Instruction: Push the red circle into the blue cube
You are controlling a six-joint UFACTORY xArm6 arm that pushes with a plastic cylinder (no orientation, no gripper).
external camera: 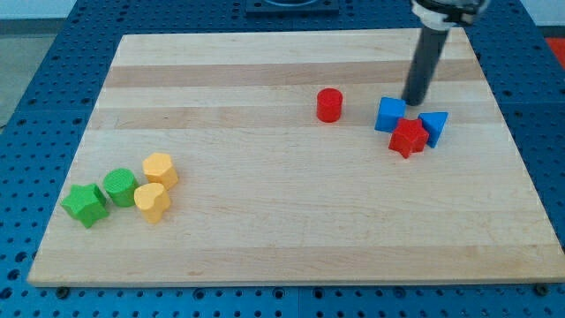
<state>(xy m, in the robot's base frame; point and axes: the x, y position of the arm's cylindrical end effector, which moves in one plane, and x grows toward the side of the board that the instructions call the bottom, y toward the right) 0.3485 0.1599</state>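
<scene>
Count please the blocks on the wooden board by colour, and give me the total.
Red: 2, the red circle and the red star.
Blue: 2, the blue cube and the blue triangle.
Yellow: 2, the yellow hexagon and the yellow heart.
Green: 2, the green star and the green circle.
Total: 8 blocks.

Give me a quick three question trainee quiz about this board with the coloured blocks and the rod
1. True or false: the red circle touches the blue cube.
2. Which block lies nearest my tip? A) green star B) blue cube C) yellow hexagon
3. Fill in: the red star sits between the blue cube and the blue ____.

Key:
1. False; bare board separates them.
2. B
3. triangle
</scene>
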